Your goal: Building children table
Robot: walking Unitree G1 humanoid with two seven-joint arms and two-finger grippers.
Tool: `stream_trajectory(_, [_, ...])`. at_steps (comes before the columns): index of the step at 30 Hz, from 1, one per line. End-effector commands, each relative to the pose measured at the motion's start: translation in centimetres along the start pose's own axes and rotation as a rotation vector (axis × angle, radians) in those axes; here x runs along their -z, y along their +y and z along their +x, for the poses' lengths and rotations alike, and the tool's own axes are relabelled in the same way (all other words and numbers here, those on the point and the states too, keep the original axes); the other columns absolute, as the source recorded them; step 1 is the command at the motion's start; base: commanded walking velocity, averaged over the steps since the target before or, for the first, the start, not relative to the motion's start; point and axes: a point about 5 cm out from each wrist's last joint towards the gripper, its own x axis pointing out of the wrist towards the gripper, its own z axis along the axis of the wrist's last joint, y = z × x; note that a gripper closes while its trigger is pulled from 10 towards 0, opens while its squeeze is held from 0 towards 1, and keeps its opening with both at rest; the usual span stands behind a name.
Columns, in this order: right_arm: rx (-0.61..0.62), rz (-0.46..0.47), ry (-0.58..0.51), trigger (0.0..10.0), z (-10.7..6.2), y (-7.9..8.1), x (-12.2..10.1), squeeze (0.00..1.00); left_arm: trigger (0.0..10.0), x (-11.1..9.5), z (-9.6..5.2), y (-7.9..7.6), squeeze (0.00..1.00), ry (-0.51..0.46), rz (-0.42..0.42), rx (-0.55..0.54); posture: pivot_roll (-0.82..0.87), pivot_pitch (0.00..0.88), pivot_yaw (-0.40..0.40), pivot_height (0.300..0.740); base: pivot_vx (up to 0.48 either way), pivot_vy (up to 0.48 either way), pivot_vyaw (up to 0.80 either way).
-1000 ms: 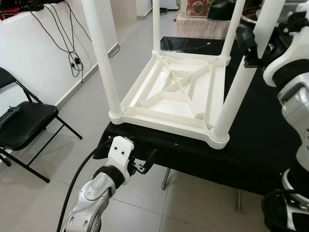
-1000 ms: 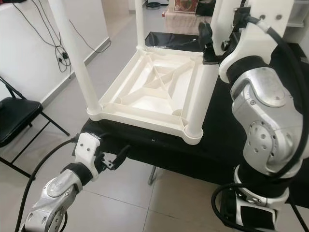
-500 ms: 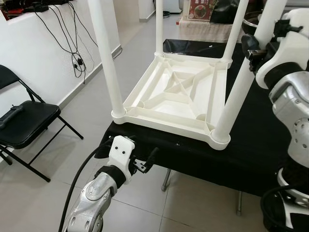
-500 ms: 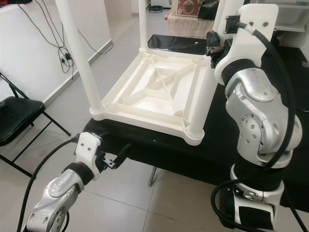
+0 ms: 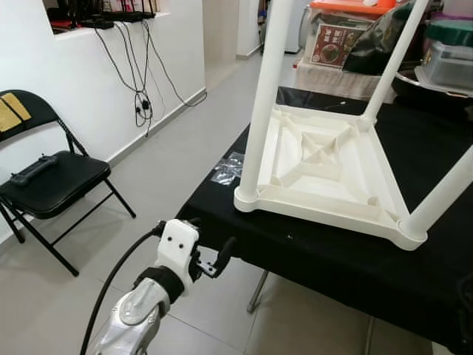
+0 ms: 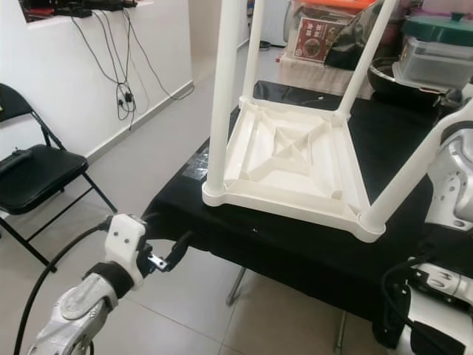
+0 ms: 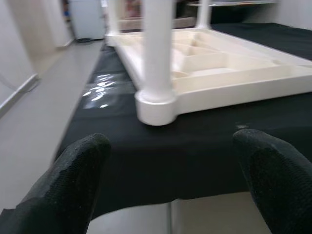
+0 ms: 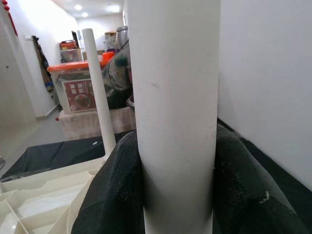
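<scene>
Right gripper [image 8: 178, 195] is clamped on a white table leg [image 8: 175, 112], its black fingers [image 8: 117, 195] pressed to both sides of the tube in the right wrist view. Since a second ago the head camera has swung: the upturned white children's table [image 5: 325, 181] now sits at centre right of the left eye frame on the black-draped work table [image 5: 222, 200], and the right arm that filled the right edge has slid nearly out, only part of it showing at the right edge of the right eye view. All four legs stand in their corner sockets, so I judge assembly nearly done, this last leg being seated. Left gripper [image 5: 211, 260], lower left, stays hovering just off the cloth edge, fingers spread, holding nothing. A black folding chair [image 5: 52, 181] stands at far left.
</scene>
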Motion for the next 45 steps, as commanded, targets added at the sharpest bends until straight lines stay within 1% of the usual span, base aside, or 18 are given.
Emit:
stream_trajectory(1, [0.115,0.024,0.188,10.0,0.1,-2.0,4.0,0.00,10.0,0.0,-0.2,0.1,0.00,0.014,0.003,0.003,-0.06,0.116,-0.024,0.740,0.000,0.000,0.00])
stream_trajectory(3, [0.100,0.032,0.210,10.0,-0.2,-1.6,4.7,0.00,10.0,0.0,-0.4,0.1,0.00,0.018,0.005,0.005,-0.05,0.127,-0.020,0.740,0.000,0.000,0.00])
stream_trajectory(4, [0.078,0.048,0.263,10.0,-0.8,-0.9,6.1,0.00,10.0,-0.3,-0.5,0.2,0.00,0.020,0.012,0.009,-0.04,0.135,-0.008,0.740,0.000,0.000,0.00])
stream_trajectory(10, [0.044,0.037,0.345,10.0,-1.1,0.0,9.3,0.00,10.0,-0.9,-0.5,0.6,0.00,0.012,0.026,0.015,-0.03,0.146,0.000,0.740,0.000,0.000,0.00])
stream_trajectory(12, [0.044,0.037,0.345,10.0,-1.1,0.0,9.3,0.00,10.0,-0.9,-0.5,0.6,0.00,0.012,0.026,0.015,-0.03,0.146,0.000,0.740,0.000,0.000,0.00])
stream_trajectory(19, [0.035,-0.005,0.407,10.0,-1.7,0.5,12.7,0.00,10.0,-1.6,-1.1,0.8,0.00,0.019,0.036,0.010,-0.01,0.164,0.000,0.740,0.000,0.000,0.00])
stream_trajectory(24, [0.025,-0.026,0.426,10.0,-1.9,0.7,13.6,0.00,10.0,-1.6,-1.2,0.7,0.00,0.022,0.036,0.011,0.00,0.168,-0.003,0.740,0.000,0.000,0.00])
stream_trajectory(26, [-0.073,0.004,0.323,10.0,-1.6,2.5,11.9,0.00,10.0,-1.8,-1.3,0.8,0.00,0.024,0.037,0.007,0.01,0.170,-0.004,0.740,0.000,0.000,0.00])
stream_trajectory(27, [-0.073,0.004,0.323,10.0,-1.6,2.5,11.9,0.00,10.0,-1.8,-1.3,0.8,0.00,0.024,0.037,0.007,0.01,0.170,-0.004,0.740,0.000,0.000,0.00])
stream_trajectory(29, [-0.253,-0.002,0.091,10.0,-1.1,5.4,7.2,0.00,10.0,-1.9,-1.3,0.9,0.00,0.026,0.039,0.004,0.00,0.177,-0.008,0.740,0.000,0.000,0.00])
stream_trajectory(30, [-0.253,-0.002,0.091,10.0,-1.1,5.4,7.2,0.00,10.0,-1.9,-1.3,0.9,0.00,0.026,0.039,0.004,0.00,0.177,-0.008,0.740,0.000,0.000,0.00])
stream_trajectory(31, [-0.332,-0.018,-0.003,10.0,-1.2,6.4,5.2,0.00,10.0,-2.0,-1.3,0.8,0.00,0.027,0.039,0.003,0.00,0.178,-0.009,0.740,0.000,0.000,0.00])
stream_trajectory(32, [-0.332,-0.018,-0.003,10.0,-1.2,6.4,5.2,0.00,10.0,-2.0,-1.3,0.8,0.00,0.027,0.039,0.003,0.00,0.178,-0.009,0.740,0.000,0.000,0.00])
stream_trajectory(33, [-0.415,-0.012,-0.094,10.0,-1.4,7.5,2.8,1.00,10.0,-2.0,-1.3,0.8,0.00,0.029,0.037,0.004,0.00,0.176,-0.011,0.740,0.000,0.000,0.00])
stream_trajectory(34, [-0.469,-0.007,-0.156,10.0,-1.7,8.2,1.0,1.00,10.0,-1.9,-1.3,0.7,0.00,0.030,0.036,0.005,0.00,0.173,-0.014,0.740,0.000,0.000,0.00])
stream_trajectory(38, [-0.552,0.018,-0.223,10.0,-2.4,9.2,-1.3,1.00,10.0,-1.9,-1.2,0.6,0.00,0.028,0.033,0.005,-0.01,0.166,-0.017,0.740,0.000,0.000,0.00])
stream_trajectory(42, [-0.637,0.030,-0.232,10.0,-3.3,10.3,-2.2,1.00,10.0,-1.9,-1.1,0.5,0.00,0.024,0.030,0.003,-0.01,0.161,-0.021,0.740,0.000,0.000,0.00])
stream_trajectory(45, [-0.762,0.022,-0.176,10.0,-5.4,12.1,-1.1,1.00,10.0,-2.0,-0.7,0.5,0.00,0.017,0.029,0.002,-0.03,0.151,-0.022,0.740,0.000,0.000,0.00])
